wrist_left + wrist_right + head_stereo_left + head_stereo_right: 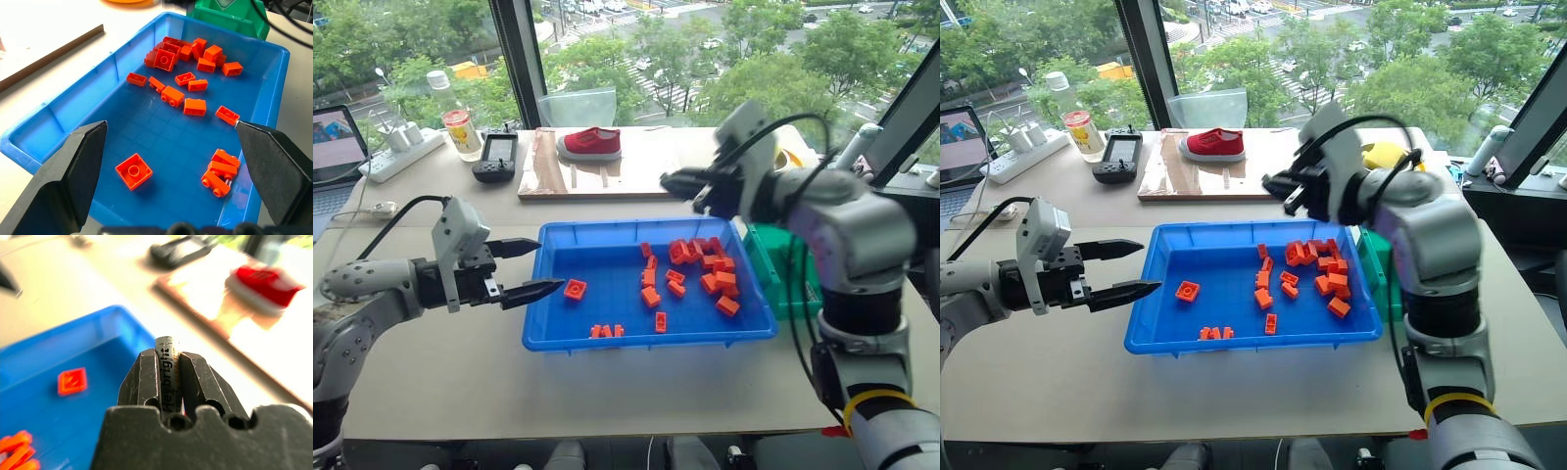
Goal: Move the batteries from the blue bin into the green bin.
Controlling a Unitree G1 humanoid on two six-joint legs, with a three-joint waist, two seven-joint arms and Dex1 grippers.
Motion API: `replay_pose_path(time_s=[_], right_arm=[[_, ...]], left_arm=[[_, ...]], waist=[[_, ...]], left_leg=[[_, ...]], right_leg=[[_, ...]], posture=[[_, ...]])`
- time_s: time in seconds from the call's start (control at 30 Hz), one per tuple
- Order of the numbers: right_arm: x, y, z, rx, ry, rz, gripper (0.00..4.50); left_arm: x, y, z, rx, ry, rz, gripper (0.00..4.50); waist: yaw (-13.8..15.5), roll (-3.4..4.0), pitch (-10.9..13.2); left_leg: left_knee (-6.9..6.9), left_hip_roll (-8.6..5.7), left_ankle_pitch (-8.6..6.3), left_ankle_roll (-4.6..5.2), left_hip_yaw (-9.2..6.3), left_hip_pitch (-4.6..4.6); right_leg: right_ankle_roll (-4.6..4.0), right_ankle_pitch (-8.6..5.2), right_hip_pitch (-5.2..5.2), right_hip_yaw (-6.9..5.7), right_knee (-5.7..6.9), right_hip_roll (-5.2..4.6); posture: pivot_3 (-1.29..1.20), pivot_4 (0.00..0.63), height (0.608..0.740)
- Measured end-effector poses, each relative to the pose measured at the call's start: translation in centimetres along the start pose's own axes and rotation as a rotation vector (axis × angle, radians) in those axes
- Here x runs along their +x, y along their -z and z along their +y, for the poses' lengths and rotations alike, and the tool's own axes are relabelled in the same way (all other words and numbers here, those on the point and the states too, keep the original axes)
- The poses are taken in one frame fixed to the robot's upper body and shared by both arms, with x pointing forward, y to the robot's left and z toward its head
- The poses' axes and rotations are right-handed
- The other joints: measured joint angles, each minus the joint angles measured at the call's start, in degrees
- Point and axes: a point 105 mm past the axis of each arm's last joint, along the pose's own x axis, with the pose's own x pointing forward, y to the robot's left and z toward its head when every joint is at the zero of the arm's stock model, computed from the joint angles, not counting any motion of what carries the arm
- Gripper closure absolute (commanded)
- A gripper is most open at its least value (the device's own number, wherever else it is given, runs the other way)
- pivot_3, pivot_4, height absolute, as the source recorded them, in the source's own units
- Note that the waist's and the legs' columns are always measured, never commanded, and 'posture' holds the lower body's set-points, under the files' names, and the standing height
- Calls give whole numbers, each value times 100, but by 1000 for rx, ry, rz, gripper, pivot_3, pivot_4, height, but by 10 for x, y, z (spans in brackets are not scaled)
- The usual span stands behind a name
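The right gripper (168,377) is clamped on a small silvery-grey metal battery (167,363) with black lettering, pinched upright between its two black fingers (141,382) – it hangs in the air above the far edge of the wide, shallow bright-blue plastic bin (558,333), which sits near the middle of the desk (431,382). The small deep green plastic bin (781,284) stands just beside the blue bin's right end, toward the right edge of the desk, partly hidden behind the right arm. Inside the blue bin lie only orange plastic building bricks (705,269): most are clustered toward its right end, one square brick (575,289) lies alone near its left end, and a few small ones (607,331) rest against the near wall. The left gripper (533,269) hovers just beside the blue bin's left end, its two black fingers (73,171) spread apart and holding nothing, pointing across the bin. Toward the far edge of the desk a red canvas shoe (591,144) rests on a flat wooden board (607,171), with a black handheld controller (495,157) beside it and a clear bottle (457,119) and a white power strip (403,149) further toward the far left corner.
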Motion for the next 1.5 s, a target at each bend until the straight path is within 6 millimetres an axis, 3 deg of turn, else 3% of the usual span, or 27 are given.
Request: replay_pose_path(time_s=[0.07,0.2,0.27,0.47,0.53,0.77,0.83,0.97,1.07,1.13,1.2,1.33,1.5], right_arm=[[-14,15,-27,9,119,76,4205],[-56,80,-79,100,381,322,4205],[-70,99,-83,135,420,385,4205],[-86,131,-81,169,449,479,4205],[-89,140,-79,182,454,503,3195],[-89,141,-80,187,469,500,932],[-90,135,-82,180,476,485,932],[-86,93,-88,149,462,331,932],[-70,46,-56,35,259,161,932],[-58,31,-21,-39,77,91,932],[-51,32,11,-69,-87,61,932],[-49,54,54,-62,-309,109,932],[-51,62,62,-63,-354,118,932]], left_arm=[[0,0,0,0,4,0,0],[1,1,-1,-3,7,-3,0],[2,1,0,-4,8,-5,0],[5,1,-2,-5,23,-10,0],[5,1,-1,-6,23,-10,0],[9,-1,-1,2,29,-25,0],[9,-2,0,4,26,-30,0],[9,-3,1,7,24,-34,0],[10,-4,1,7,26,-44,0],[11,-4,1,3,30,-55,0],[13,-4,0,1,36,-56,0],[15,-2,1,-2,36,-53,0],[15,-2,1,-4,37,-59,0]], waist=[[0,0,0],[41,2,2],[23,9,6],[-22,10,6],[-15,10,7],[-12,10,6],[-11,10,7],[-18,13,8],[-22,13,8],[-13,12,7],[4,11,7],[113,11,7],[133,11,7]], left_leg=[[0,-1,0,0,3,-1],[0,-2,-2,3,8,-9],[0,-2,-4,7,13,-6],[1,-1,-5,9,13,-5],[2,-2,-5,9,13,-6],[2,-2,-5,8,13,-6],[2,-2,-5,8,12,-6],[2,-1,-5,9,13,-6],[2,2,-5,10,9,-4],[2,2,-5,10,9,-4],[7,0,-5,9,8,-7],[15,-3,-5,9,9,-11],[16,-3,-5,9,9,-9]], right_leg=[[0,0,-1,2,-1,-1],[0,0,-6,6,-5,-4],[0,0,-8,10,-3,-3],[0,0,-5,11,-3,-1],[0,0,-5,11,-3,-3],[0,0,-4,10,-4,-3],[0,0,-4,10,-5,-3],[0,0,-5,10,-6,-2],[0,0,-2,8,-5,2],[0,0,3,7,-7,0],[0,0,4,6,-8,-1],[0,0,4,6,-10,-5],[0,0,4,6,-9,-4]], posture=[[0,150,740],[0,150,740],[0,150,740],[0,150,740],[0,150,740],[0,150,740],[0,150,740],[0,150,740],[0,150,740],[0,150,740],[0,150,740],[0,150,740],[0,150,740]])
